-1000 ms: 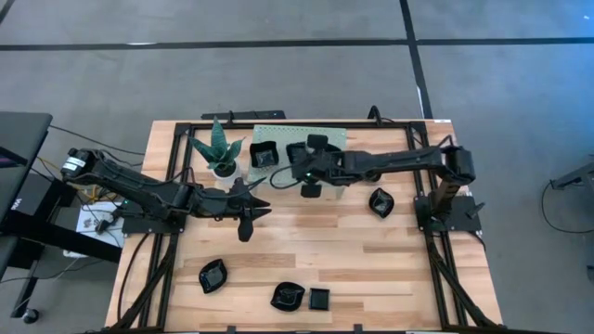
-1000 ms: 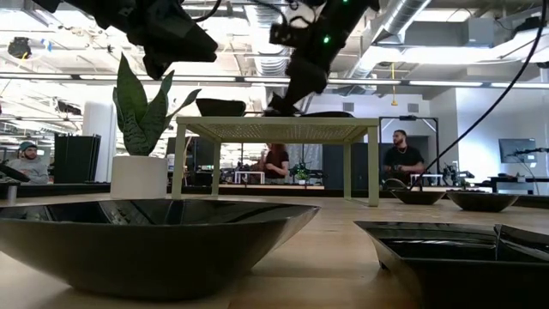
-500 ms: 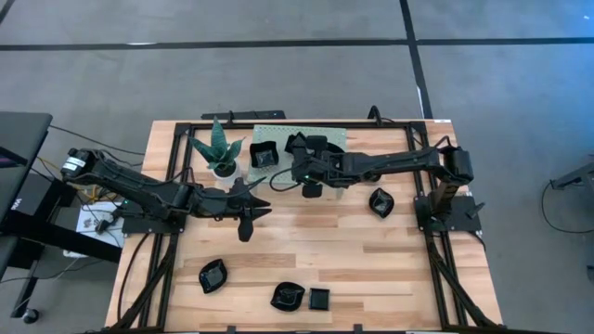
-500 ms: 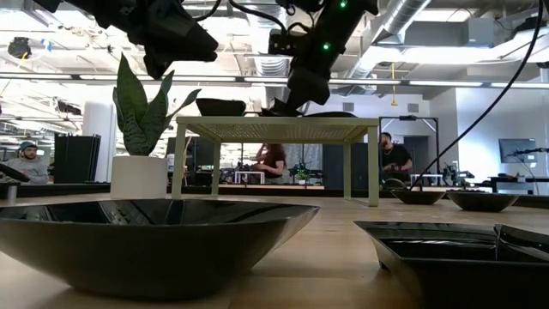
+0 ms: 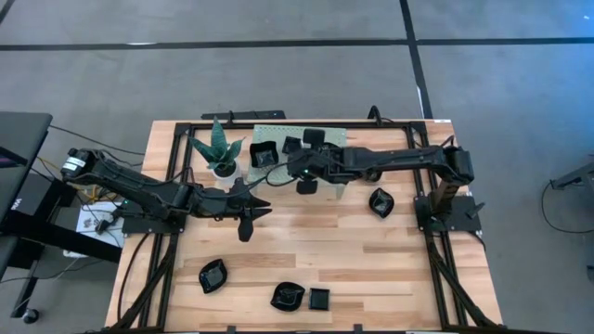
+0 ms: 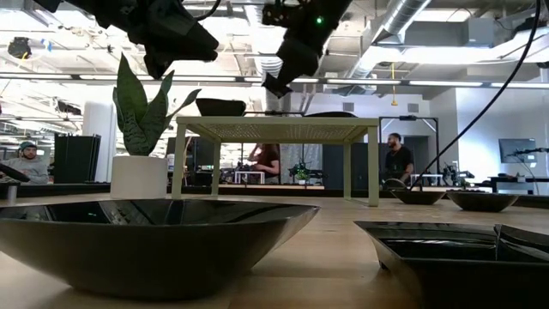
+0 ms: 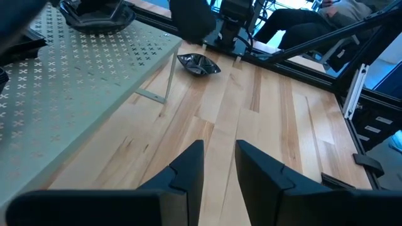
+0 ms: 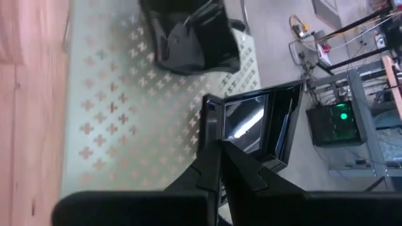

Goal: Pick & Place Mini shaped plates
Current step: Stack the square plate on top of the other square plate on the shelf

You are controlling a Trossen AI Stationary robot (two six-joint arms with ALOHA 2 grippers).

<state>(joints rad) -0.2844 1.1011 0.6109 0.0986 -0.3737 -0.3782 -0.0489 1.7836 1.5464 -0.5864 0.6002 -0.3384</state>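
Hovering over the green perforated stand, the right hand is closed on a small black dish; left hand, fingers slightly apart, waits beside it.

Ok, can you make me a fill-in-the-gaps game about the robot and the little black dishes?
1. The right gripper hangs in the air above the pale green perforated ___.
2. The open left gripper holds ___ between its fingers.
3. The small green plant grows in a ___ pot.
4. The glossy black wavy-rimmed dish nearest the right arm's base lies on the wooden ___.

Missing words: stand; nothing; white; table
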